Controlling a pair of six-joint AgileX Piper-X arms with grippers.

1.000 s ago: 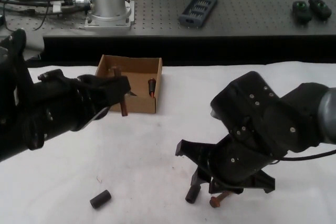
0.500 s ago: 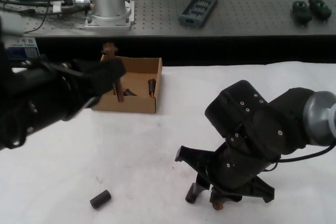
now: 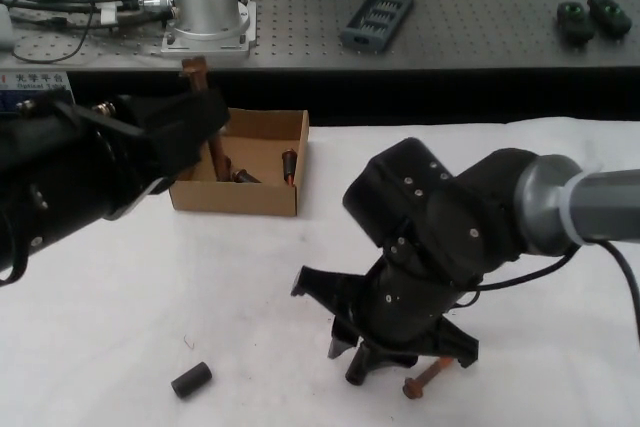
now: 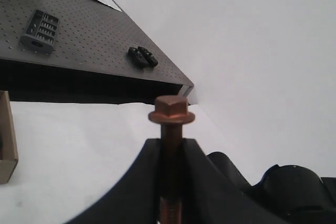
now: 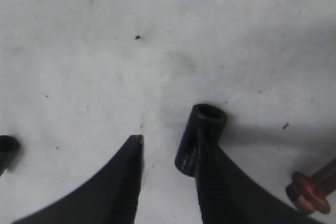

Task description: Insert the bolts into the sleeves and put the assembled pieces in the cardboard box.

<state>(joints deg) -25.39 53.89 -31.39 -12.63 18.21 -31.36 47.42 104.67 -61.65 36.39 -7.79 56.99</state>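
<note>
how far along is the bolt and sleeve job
Done: at least two dark pieces with copper ends lie in the brown cardboard box. In hand: the left claw grips a copper hex bolt at the box; the open right claw sits at a black cylindrical sleeve. Left: another copper bolt and a second black sleeve on the white cloth.

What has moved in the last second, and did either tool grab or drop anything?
The left tool lifted its bolt up and back, from the cardboard box front to over its left end, grip unchanged. The right arm swung left. The right tool stays low and open beside the sleeve, gripping nothing. The loose bolt and the lone sleeve stayed put.
</note>
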